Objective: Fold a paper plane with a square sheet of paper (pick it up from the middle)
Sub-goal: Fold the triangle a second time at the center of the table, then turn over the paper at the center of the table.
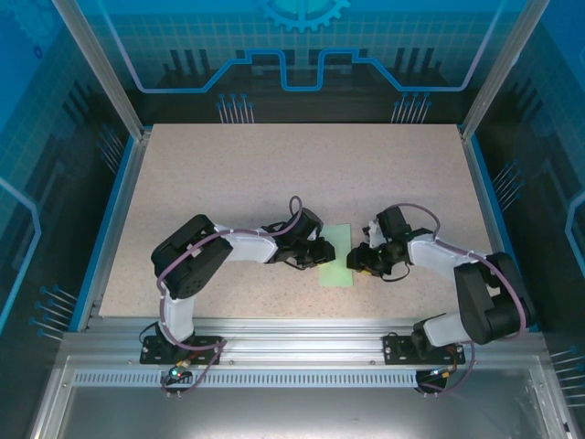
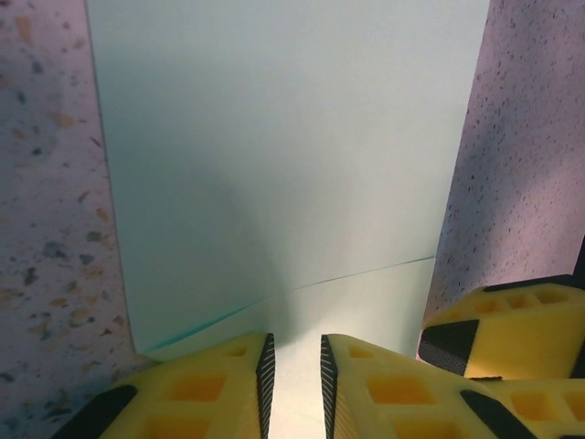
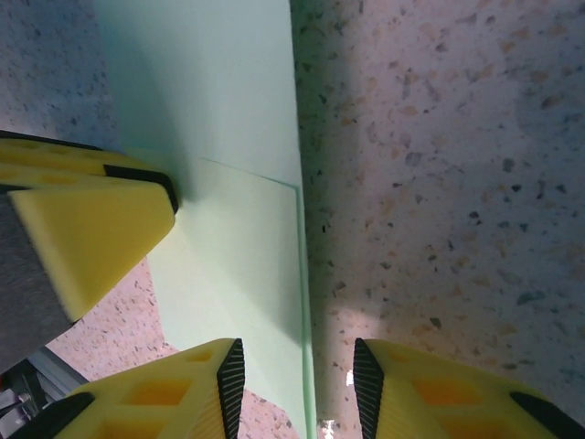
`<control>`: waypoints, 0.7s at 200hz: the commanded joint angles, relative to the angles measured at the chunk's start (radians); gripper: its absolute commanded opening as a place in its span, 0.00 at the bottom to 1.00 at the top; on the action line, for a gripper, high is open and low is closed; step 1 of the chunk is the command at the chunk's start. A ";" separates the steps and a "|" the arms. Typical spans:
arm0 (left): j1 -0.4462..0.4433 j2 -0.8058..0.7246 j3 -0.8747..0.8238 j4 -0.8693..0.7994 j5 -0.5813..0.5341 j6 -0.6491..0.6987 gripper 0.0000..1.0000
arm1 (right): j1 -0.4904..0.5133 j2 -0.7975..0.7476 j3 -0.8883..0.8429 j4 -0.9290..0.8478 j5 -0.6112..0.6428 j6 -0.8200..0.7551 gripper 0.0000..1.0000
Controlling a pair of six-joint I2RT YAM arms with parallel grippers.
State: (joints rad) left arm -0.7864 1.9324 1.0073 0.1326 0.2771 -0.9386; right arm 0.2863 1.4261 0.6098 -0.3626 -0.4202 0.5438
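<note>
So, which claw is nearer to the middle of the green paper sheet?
Left. The left claw has both tips over the paper sheet, in from its edge. The right claw straddles the sheet's edge, one tip over paper, one over the table.

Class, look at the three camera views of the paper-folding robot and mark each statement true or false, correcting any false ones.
1. The sheet of paper lies between the two grippers. True.
2. The sheet is already a pointed dart. False: it is a flat, straight-edged oblong, with the edge of one layer showing across another in the wrist views.
3. The right gripper has its jaws apart, with the sheet's long edge running between them. True.
4. The left gripper holds the sheet up in the air. False: the sheet lies flat on the table, with this gripper's jaws narrowly apart over its near end.
5. The table is plain white. False: it is pale with dark speckles.
</note>
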 commanded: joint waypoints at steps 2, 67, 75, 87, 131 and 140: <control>0.004 -0.039 0.017 -0.048 0.000 0.030 0.26 | -0.012 0.019 0.012 0.044 -0.055 -0.023 0.39; 0.003 -0.045 0.008 -0.048 -0.002 0.027 0.26 | -0.013 0.058 0.018 0.048 -0.090 -0.033 0.35; 0.004 -0.047 0.007 -0.049 -0.004 0.027 0.26 | -0.012 0.050 0.015 0.050 -0.084 -0.032 0.36; 0.004 -0.047 0.006 -0.052 -0.006 0.029 0.25 | -0.015 0.043 0.017 0.044 -0.081 -0.034 0.37; 0.003 -0.046 0.001 -0.057 -0.012 0.029 0.25 | -0.020 -0.009 0.040 -0.035 0.032 -0.058 0.41; 0.004 -0.044 0.001 -0.060 -0.013 0.029 0.25 | -0.020 -0.001 0.041 -0.032 0.030 -0.057 0.41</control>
State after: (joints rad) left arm -0.7864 1.9228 1.0073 0.1085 0.2764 -0.9352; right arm 0.2859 1.4429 0.6186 -0.3550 -0.4282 0.5072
